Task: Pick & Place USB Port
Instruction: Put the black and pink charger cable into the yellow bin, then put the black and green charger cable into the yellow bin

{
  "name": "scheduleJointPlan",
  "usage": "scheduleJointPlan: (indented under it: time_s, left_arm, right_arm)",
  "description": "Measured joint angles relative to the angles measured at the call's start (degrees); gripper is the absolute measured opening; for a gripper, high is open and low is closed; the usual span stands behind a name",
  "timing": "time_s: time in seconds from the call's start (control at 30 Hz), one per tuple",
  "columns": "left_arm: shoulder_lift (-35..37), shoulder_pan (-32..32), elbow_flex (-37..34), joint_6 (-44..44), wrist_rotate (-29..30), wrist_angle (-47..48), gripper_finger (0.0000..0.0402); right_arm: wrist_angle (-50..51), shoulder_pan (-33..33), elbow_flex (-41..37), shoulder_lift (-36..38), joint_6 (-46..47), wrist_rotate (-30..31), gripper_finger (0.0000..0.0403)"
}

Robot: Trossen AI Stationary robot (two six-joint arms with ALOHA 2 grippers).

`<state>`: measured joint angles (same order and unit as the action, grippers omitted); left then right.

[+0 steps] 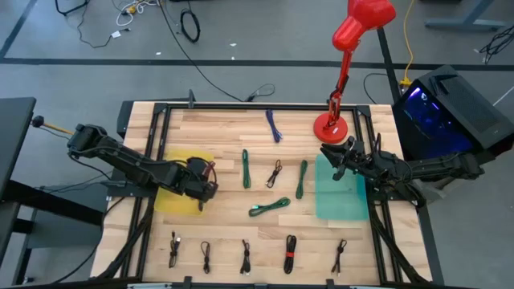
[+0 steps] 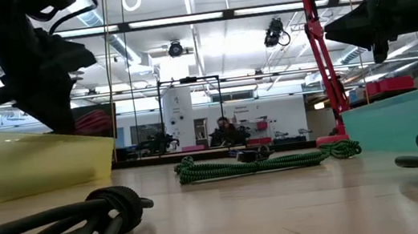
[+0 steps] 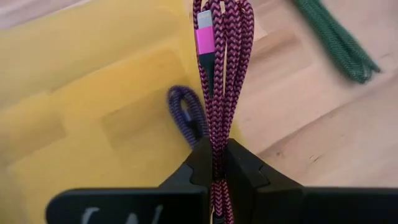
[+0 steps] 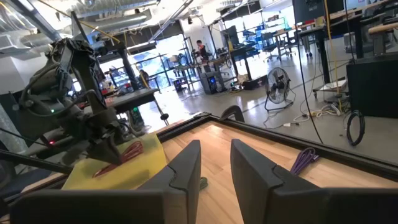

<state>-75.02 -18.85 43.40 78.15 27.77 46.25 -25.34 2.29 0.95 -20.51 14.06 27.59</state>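
Along the near edge of the light wooden slatted table (image 1: 233, 233) lies a row of five small coiled black cables (image 1: 246, 255), well apart from one another. Beyond them, near the table's middle, sit several coiled green braided cables (image 1: 269, 207); one of these shows in the low view as a flat green bundle on the wood.

At about nine o'clock from the table's centre stands the shallow yellow translucent plastic tray (image 1: 181, 193). The left gripper (image 1: 210, 189) hangs over the tray's three-o'clock edge, its jaws clenched on a folded pink-and-black braided USB cable (image 3: 219, 81), whose pink-sleeved plug points away from the wrist. The cable is held in the air above the tray's rim, not lying in it. Inside the tray, just past the jaws, rests a small coiled purple braided cable (image 3: 186, 112) on the yellow floor.

At about three o'clock sits the shallow teal translucent plastic tray (image 1: 341, 197). The right gripper (image 1: 332, 158) hovers over its far edge, jaws parted and holding nothing. Nothing lies in this tray.

Farther back, near twelve o'clock, a blue-purple braided cable (image 1: 274, 125) lies on the wood, and the red desk lamp (image 1: 345, 64) stands on its round base at the far one-o'clock corner.
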Motion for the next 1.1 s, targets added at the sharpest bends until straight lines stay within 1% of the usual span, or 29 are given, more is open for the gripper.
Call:
scheduleJointPlan:
  time_s: [0.13,0.37,0.5,0.57,0.67,0.77,0.87,0.97,1.03,1.1]
  left_arm:
    - [0.0,-0.02,0.0,-0.36,-0.6,1.76,0.0024]
    - [0.0,-0.02,0.0,5.54,-0.98,9.54,0.0024]
    - [0.0,-0.02,0.0,6.3,-1.9,9.85,0.0025]
    - [0.0,-0.02,0.0,5.82,-2.36,9.87,0.004]
    - [-0.02,-0.02,0.0,5.23,-2.48,9.86,0.0077]
    - [-0.02,-0.02,0.0,5.18,-1.84,9.85,0.0112]
    - [-0.02,-0.02,0.0,4.44,-0.79,9.73,0.0137]
    - [0.02,0.09,0.98,1.34,2.73,9.02,0.0151]
    - [0.26,0.48,3.52,-1.32,6.16,8.85,0.0157]
    - [0.57,1.35,7.06,-6.14,8.43,7.7,0.0158]
  right_arm:
    - [0.0,0.0,0.0,0.0,0.0,0.0,0.0091]
    - [0.0,0.02,0.0,0.0,-0.01,0.0,0.0091]
    - [0.02,0.02,0.0,0.0,-0.02,0.0,0.0091]
    - [0.02,0.02,0.0,0.0,-0.02,0.0,0.0091]
    - [0.02,0.0,0.0,0.02,-0.02,0.0,0.0091]
    - [0.02,0.02,0.0,0.01,-0.02,0.0,0.0091]
    - [0.02,0.0,0.0,0.01,-0.02,0.0,0.0091]
    - [0.03,0.02,0.0,0.0,-0.02,0.0,0.0091]
    - [0.04,0.01,0.0,0.02,-0.02,0.0,0.0091]
    - [0.04,0.0,0.0,0.02,-0.02,0.0,0.0091]
